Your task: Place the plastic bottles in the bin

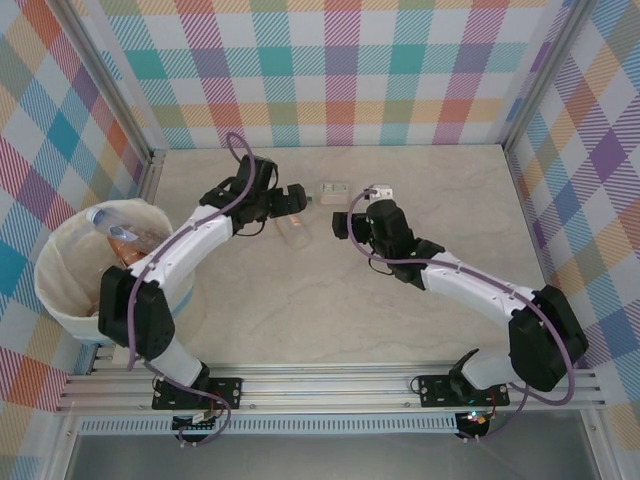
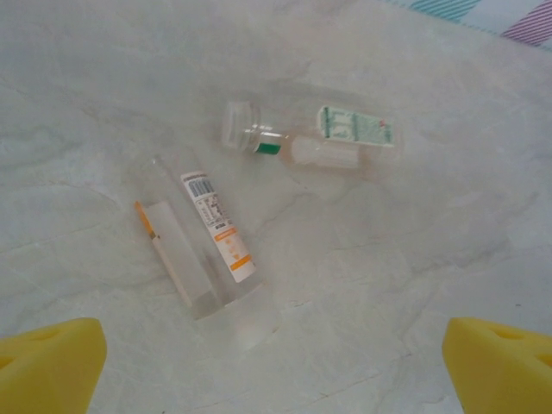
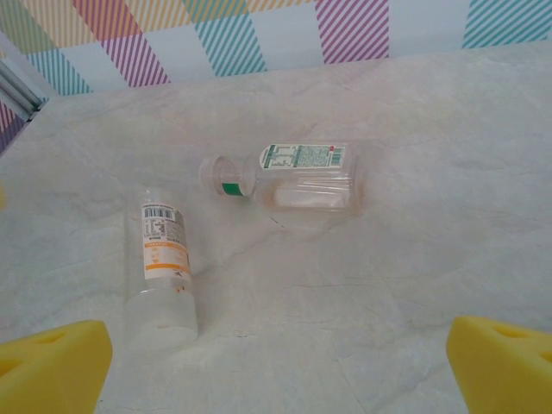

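Note:
Two plastic bottles lie on their sides on the pale table. One is clear with an orange-and-white label (image 1: 296, 232) (image 2: 211, 246) (image 3: 164, 259). The other has a green-and-white label and a green neck band (image 1: 335, 189) (image 2: 319, 142) (image 3: 293, 177). My left gripper (image 1: 295, 202) (image 2: 276, 371) hangs open well above the orange-labelled bottle, its yellow fingertips (image 2: 47, 362) wide apart. My right gripper (image 1: 350, 222) (image 3: 276, 371) is open too and holds nothing, a little to the right of both bottles. The bin (image 1: 60, 300), lined with a white bag, stands at the left with several bottles (image 1: 120, 218) inside.
Checked walls close the back and both sides, with metal frame posts (image 1: 150, 165) at the corners. An aluminium rail (image 1: 330, 392) carrying both arm bases runs along the near edge. The left arm's upper link (image 1: 190, 245) passes right beside the bin's rim.

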Available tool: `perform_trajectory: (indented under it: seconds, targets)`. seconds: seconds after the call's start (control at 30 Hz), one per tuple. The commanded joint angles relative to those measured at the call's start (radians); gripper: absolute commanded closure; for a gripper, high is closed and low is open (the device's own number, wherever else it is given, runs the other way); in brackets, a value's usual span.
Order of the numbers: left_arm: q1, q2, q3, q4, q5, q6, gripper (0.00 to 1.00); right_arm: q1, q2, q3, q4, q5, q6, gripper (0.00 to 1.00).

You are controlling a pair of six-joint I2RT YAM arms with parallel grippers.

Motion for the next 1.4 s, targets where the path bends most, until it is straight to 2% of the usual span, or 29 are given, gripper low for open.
perform_trajectory:
  seconds: [0.0, 0.27, 0.43, 0.6, 0.9, 1.0, 1.2, 1.37]
  targets:
    - [-0.006, 0.064, 0.046, 0.007, -0.062, -0.062, 0.00, 0.002, -0.043, -0.018, -0.023, 0.033, 0.008, 0.00]
    - [0.007, 0.227, 0.075, -0.010, -0.028, -0.095, 0.00, 0.002, -0.093, -0.056, -0.034, 0.058, 0.019, 0.00]
    - [0.039, 0.321, 0.090, 0.029, -0.048, -0.125, 0.00, 0.002, -0.116, -0.065, -0.046, 0.060, 0.014, 0.00]
    - [0.062, 0.432, 0.152, 0.023, 0.025, -0.119, 0.01, 0.002, -0.136, -0.062, -0.075, 0.064, 0.010, 0.00]
    - [0.066, 0.507, 0.192, 0.007, 0.004, -0.061, 0.30, 0.001, -0.175, -0.092, -0.075, 0.083, 0.024, 0.00]
    - [0.066, 0.504, 0.185, 0.005, 0.015, -0.045, 0.38, 0.002, -0.172, -0.099, -0.022, 0.033, -0.011, 0.00]
    - [0.066, 0.448, 0.139, 0.049, 0.069, 0.006, 0.46, 0.002, -0.163, -0.109, 0.118, -0.143, -0.094, 0.00]
    - [0.066, 0.394, 0.083, 0.077, 0.089, 0.030, 0.50, 0.002, -0.122, -0.085, 0.138, -0.234, -0.115, 0.01]
